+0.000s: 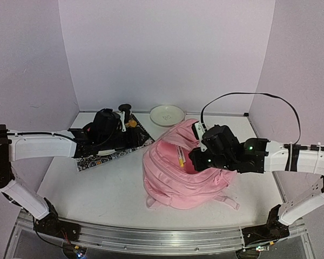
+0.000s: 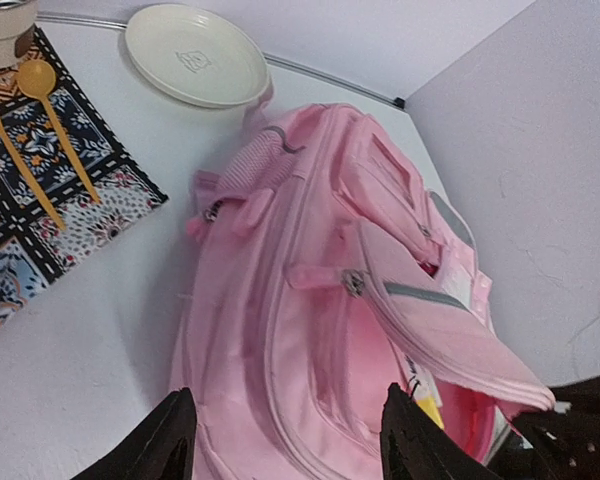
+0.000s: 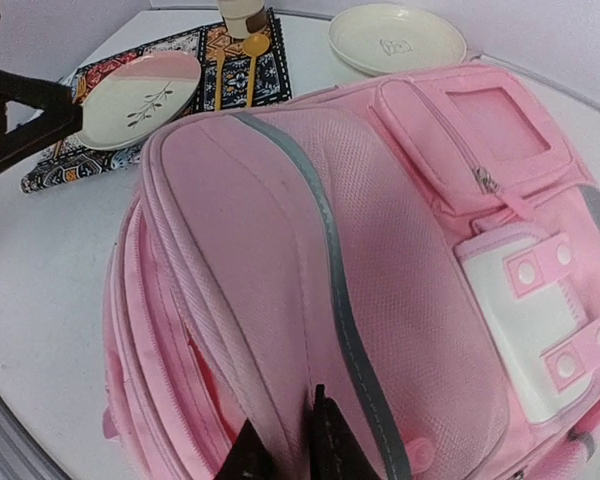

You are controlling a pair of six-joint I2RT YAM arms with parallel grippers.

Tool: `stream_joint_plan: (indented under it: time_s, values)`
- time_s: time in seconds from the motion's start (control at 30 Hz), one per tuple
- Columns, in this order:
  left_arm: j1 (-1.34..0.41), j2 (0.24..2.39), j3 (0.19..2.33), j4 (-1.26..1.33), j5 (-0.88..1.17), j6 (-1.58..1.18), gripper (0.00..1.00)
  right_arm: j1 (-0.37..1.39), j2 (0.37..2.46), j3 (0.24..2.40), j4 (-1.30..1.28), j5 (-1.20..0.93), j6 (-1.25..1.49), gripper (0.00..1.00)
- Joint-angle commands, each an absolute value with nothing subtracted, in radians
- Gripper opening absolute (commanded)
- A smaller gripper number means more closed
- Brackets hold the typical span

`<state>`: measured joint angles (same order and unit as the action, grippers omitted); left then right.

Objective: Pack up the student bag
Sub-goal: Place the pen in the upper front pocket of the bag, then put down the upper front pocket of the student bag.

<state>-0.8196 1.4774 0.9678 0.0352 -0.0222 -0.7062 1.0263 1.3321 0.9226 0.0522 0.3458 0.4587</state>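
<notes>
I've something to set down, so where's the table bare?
Bare white table lies near-left, bordered by the patterned placemat behind and the pink fabric backpack on the right. The back is crowded: the laden placemat, then a cream round plate.

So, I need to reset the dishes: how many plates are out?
2. A cream plate sits on the bare table beyond the student bag; a pink-and-white plate lies on the patterned mat. More may be hidden.
</notes>
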Motion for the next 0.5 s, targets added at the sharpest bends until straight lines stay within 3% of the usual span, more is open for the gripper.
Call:
stream_joint_plan:
  time_s: [0.0,0.17,0.47]
  values:
    - [-0.762,1.554,1.073,0.006,0.044,-0.619,0.65,1.031,1.273,0.901,0.002,0.288,0.536,0.26]
    - [-0.753,1.672,1.183,-0.027,0.133,-0.575,0.66,1.032,1.243,0.887,-0.037,0.218,0.591,0.49]
    - [-0.750,1.788,1.269,-0.047,0.233,-0.543,0.67,0.978,1.098,0.804,-0.048,0.177,0.749,0.75]
